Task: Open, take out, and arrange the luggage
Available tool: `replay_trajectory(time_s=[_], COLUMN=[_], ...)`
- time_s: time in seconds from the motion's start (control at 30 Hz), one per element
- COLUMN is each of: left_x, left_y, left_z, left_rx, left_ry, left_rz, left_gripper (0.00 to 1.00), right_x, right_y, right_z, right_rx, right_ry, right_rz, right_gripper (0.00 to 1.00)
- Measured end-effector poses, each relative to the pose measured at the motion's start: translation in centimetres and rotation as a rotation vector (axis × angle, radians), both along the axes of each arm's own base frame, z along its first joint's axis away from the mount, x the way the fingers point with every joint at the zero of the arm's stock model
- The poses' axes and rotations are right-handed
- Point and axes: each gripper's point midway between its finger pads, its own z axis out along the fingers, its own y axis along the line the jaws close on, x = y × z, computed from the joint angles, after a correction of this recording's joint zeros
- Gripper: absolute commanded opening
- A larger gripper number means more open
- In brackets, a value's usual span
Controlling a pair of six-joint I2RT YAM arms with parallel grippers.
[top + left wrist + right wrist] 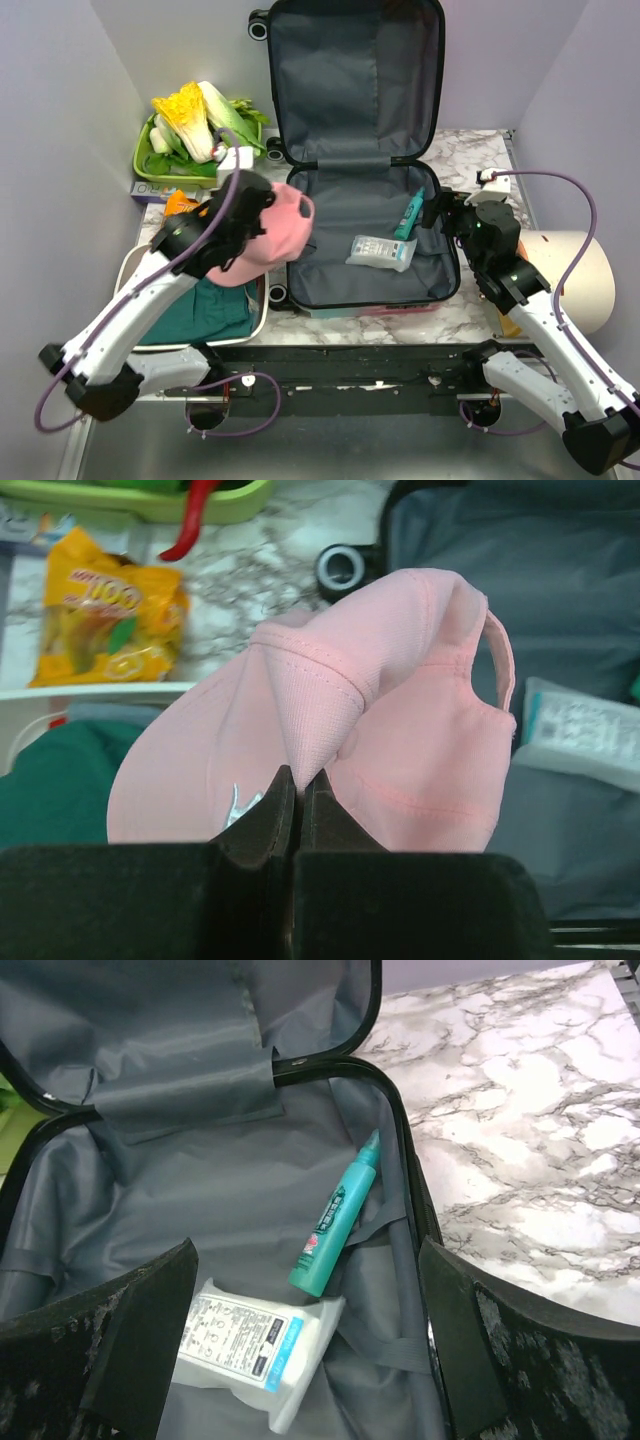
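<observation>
Cap [285, 230] held by a thin fold over the luggage's [350, 100] left rim

The luggage lies open mid-table, its lid propped against the back wall. Only a fold of fabric is pinched in the left gripper [298, 785], so the cap could be dropped short of the basin [126, 270]. The right gripper [308, 1270] is spread wide above the tube [335, 1215], which could be knocked.

Tube [335, 1215] beside packet [255, 1345], both in luggage [330, 215]

We log the luggage [355, 90] | open, lid raised at the back | dark grey fabric lining, black wheels along its left side | base lying flat, centre of our view
</observation>
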Motion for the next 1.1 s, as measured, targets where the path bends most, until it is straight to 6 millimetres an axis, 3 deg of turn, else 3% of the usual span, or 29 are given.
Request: replay_trajectory(time_s=[0.13, 0.3, 0.5, 0.67, 0.83, 0.9, 0.97, 1.0, 1.03, 1.1], left_x=[-2.1, -3.8, -4.3, -4.8, -6.0, -6.3, -7.1, -7.4, -7.6, -7.5], left_y=[6.1, 10.1, 11.3, 12.0, 12.8, 13.1, 13.6, 13.8, 14.1, 15.0], left_z=[-0.6, -1.8, -6.1, -5.2, -6.9, -7.3, -7.7, -7.8, -7.6, -7.2], left_rx=[0.054, 0.147, 0.249, 0.305, 0.381, 0.396, 0.408, 0.416, 0.425, 0.45], left_ry=[-0.012, 0.023, 0.19, 0.172, 0.22, 0.219, 0.214, 0.21, 0.205, 0.191], left_rz=[0.036, 0.039, -0.084, -0.156, -0.214, -0.221, -0.223, -0.22, -0.213, -0.171], left_gripper=[0.0, 0.0, 0.0, 0.0, 0.0, 0.13, 0.41, 0.57, 0.98, 0.99], right_x=[0.1, 0.3, 0.4, 0.4, 0.7, 0.6, 0.6, 0.6, 0.6, 0.7], right_y=[0.3, 1.5, 2.9, 5.0, 6.6, 6.6, 6.7, 6.8, 6.8, 6.9], right_z=[0.1, -0.2, -0.9, -1.5, -3.9, -4.3, -4.2, -4.1, -4.0, -3.7], right_rx=[0.007, 0.023, 0.028, 0.036, 0.023, 0.021, 0.022, 0.024, 0.025, 0.026], right_ry=[-0.005, 0.003, 0.029, 0.05, 0.13, 0.144, 0.144, 0.143, 0.142, 0.138], right_rz=[0.013, 0.066, 0.139, 0.252, 0.326, 0.332, 0.336, 0.338, 0.34, 0.343], right_gripper=[1.0, 1.0, 1.0, 1.0, 1.0, 1.0, 1.0, 1.0, 1.0, 1.0])
